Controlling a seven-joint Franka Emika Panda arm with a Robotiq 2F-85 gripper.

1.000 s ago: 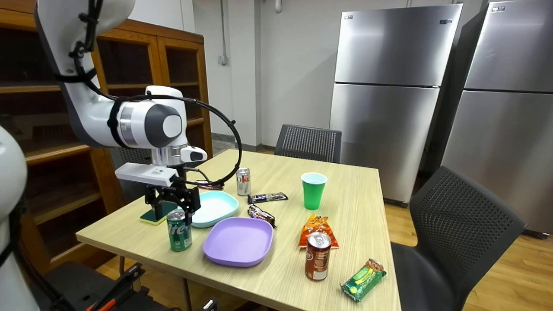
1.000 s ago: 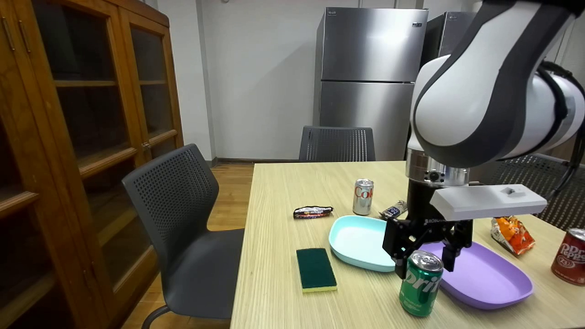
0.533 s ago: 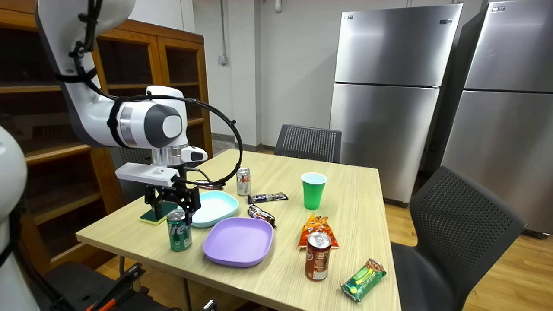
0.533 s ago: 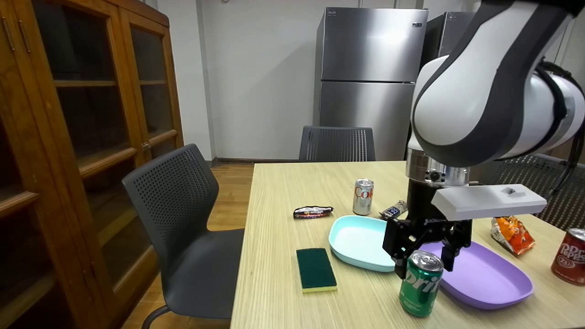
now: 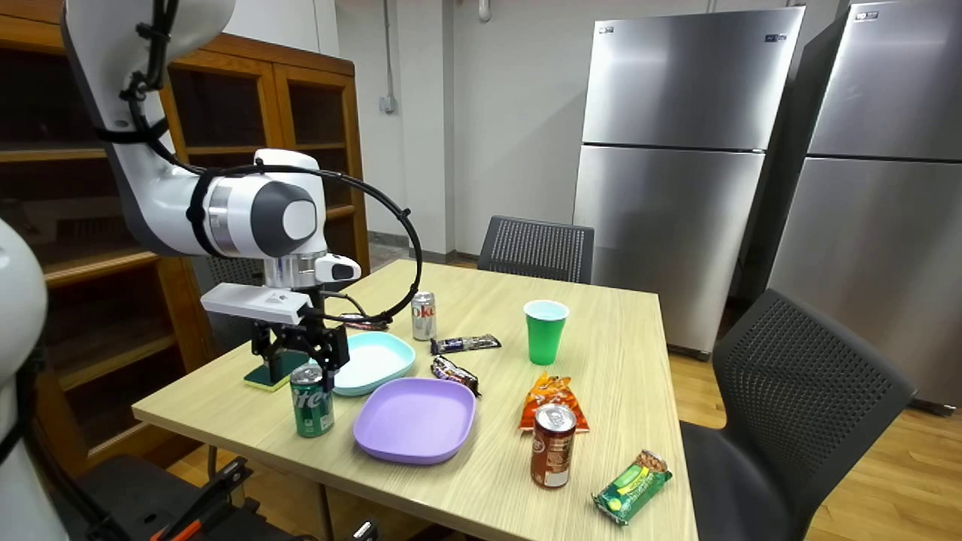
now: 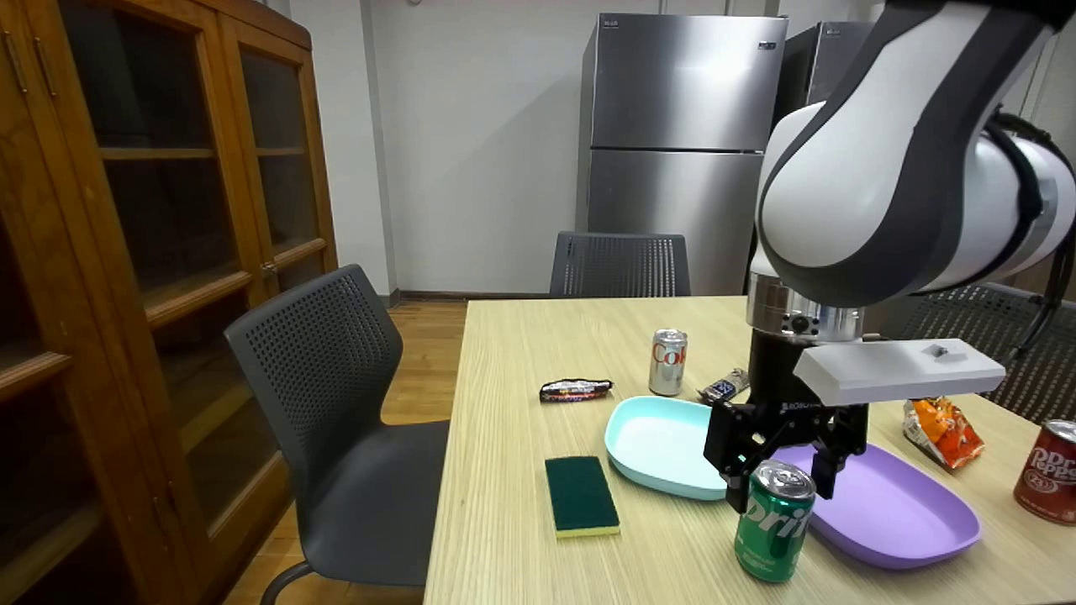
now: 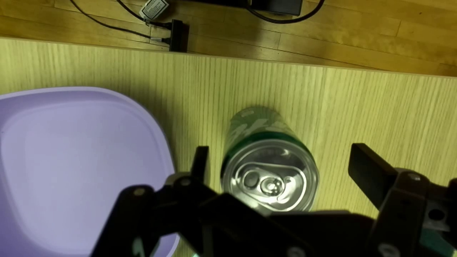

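Wrist view — purple plate (image 7: 82, 167) beside Sprite can (image 7: 271, 171), table edge (image 7: 278, 63) near.

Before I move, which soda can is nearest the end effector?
The green Sprite can, standing inside the open end effector with gaps either side; the silver Coke can and maroon Dr Pepper can stand well away.

The green can (image 6: 773, 525) is glossy metal, the purple plate (image 5: 415, 419) smooth matt plastic, the counter (image 6: 521, 336) wood-grained, the sponge (image 6: 582, 494) rough-topped.
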